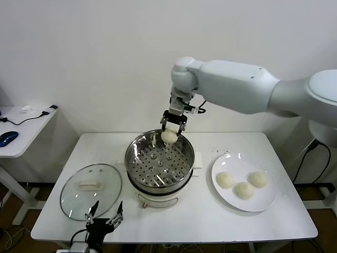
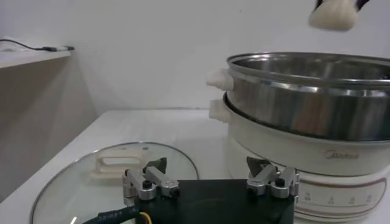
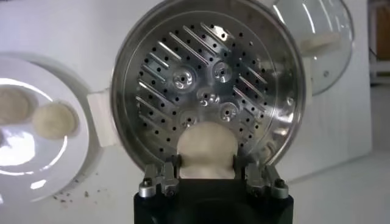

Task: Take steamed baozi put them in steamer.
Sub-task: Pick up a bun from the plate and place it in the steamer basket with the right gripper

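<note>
**Right gripper holding a bun over the steamer**

At the left, a glass lid (image 1: pixel 90 191) is lying flat on the white table (image 1: pixel 210 219). The left gripper (image 1: pixel 105 217) is waiting just above the table's near edge beside the lid, its fingers spread apart and gripping nothing.

In the middle, the steamer (image 1: pixel 159 161) is sitting open, its perforated tray bare. The right gripper (image 1: pixel 172 129) is hanging above the steamer's far rim, its fingers clamped on one bun (image 1: pixel 169 136), which is hovering clear of the tray.

At the right, a white plate (image 1: pixel 266 203) is carrying three more buns (image 1: pixel 243 190), grouped close together, well apart from the steamer.
</note>
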Robot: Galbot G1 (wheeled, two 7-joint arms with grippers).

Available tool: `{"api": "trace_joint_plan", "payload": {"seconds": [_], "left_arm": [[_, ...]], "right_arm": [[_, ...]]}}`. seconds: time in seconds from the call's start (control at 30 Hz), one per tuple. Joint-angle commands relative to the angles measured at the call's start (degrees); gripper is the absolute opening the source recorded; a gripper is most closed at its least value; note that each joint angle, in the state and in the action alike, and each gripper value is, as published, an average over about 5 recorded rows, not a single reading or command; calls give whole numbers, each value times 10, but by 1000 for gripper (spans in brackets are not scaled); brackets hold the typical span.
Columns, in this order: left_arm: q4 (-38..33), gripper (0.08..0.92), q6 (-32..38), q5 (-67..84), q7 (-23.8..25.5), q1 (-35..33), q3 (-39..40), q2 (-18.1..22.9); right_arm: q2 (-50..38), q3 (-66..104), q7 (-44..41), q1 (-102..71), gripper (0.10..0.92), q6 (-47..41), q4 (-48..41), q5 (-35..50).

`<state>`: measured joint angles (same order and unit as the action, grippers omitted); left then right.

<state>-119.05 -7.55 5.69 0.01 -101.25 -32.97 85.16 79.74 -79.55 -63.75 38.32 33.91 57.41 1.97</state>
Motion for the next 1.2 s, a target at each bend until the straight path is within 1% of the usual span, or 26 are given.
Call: {"api": "trace_joint_plan", "payload": {"seconds": [0.03, 0.37, 0.6, 0.73, 0.8, 0.9, 0.97, 1.03, 1.13, 1.2], "left_arm": [[1, 823, 3, -5, -1, -3, 4, -1], [10, 823, 5, -7, -1, 2, 9, -3], [12, 823, 4, -7, -1, 7, 8, -3], [12, 823, 4, -6, -2, 7, 8, -3], [11, 823, 4, -6, -2, 6, 7, -3], [9, 823, 4, -7, -1, 5, 7, -3], [8, 823, 3, -8, -1, 4, 7, -3], [7, 823, 3, -9, -1, 3, 8, -3], [5, 823, 4, -10, -1, 0, 8, -2], [4, 823, 4, -11, -1, -1, 8, -1]], "right_arm": [[64, 48, 29, -106, 585, 85, -109, -153], [86, 89, 60, -151, 585, 98, -185, -201], [91, 92, 78, -159, 585, 97, -198, -194], [89, 82, 74, -149, 598, 100, -188, -171], [84, 74, 68, -136, 632, 100, -176, -146], [70, 55, 51, -107, 715, 101, -149, -97], [57, 42, 40, -80, 769, 103, -130, -55], [41, 30, 29, -47, 800, 101, -110, -4], [-1, -3, -2, 21, 819, 58, -64, 111], [-40, -49, -24, 72, 822, -3, -20, 213]]}}
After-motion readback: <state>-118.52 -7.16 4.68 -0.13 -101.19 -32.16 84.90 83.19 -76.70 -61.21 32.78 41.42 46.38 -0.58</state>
